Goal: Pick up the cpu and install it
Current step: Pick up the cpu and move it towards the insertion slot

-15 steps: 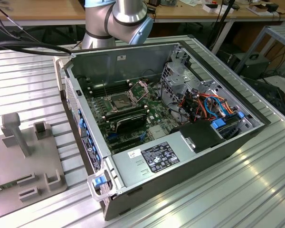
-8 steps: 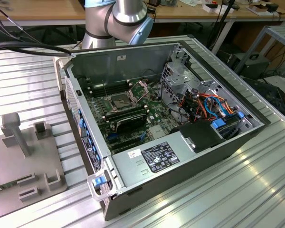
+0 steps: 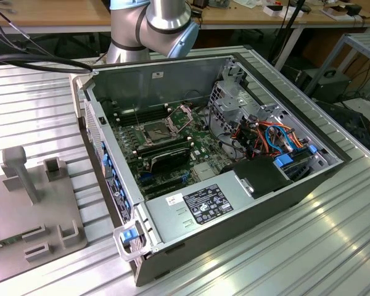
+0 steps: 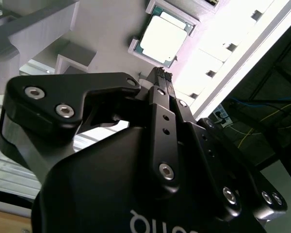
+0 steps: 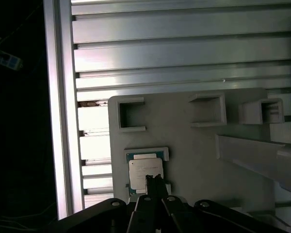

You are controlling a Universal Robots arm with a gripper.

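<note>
The cpu lies flat in a cornered seat on a grey fixture plate, near the plate's edge and the rim of the slatted metal table. The gripper hangs over it, fingers pressed together, grasping nothing. Bare plate flanks the seat, and the upright brackets stand well apart. In the exterior view, the open computer case shows its socket.

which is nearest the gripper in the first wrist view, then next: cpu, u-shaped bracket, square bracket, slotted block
From the gripper, in the first wrist view:
1. cpu, seated on the grey plate right at the gripper's tip.
2. u-shaped bracket, further along the plate.
3. square bracket, beside the u-shaped one.
4. slotted block, beyond the square bracket.
</note>
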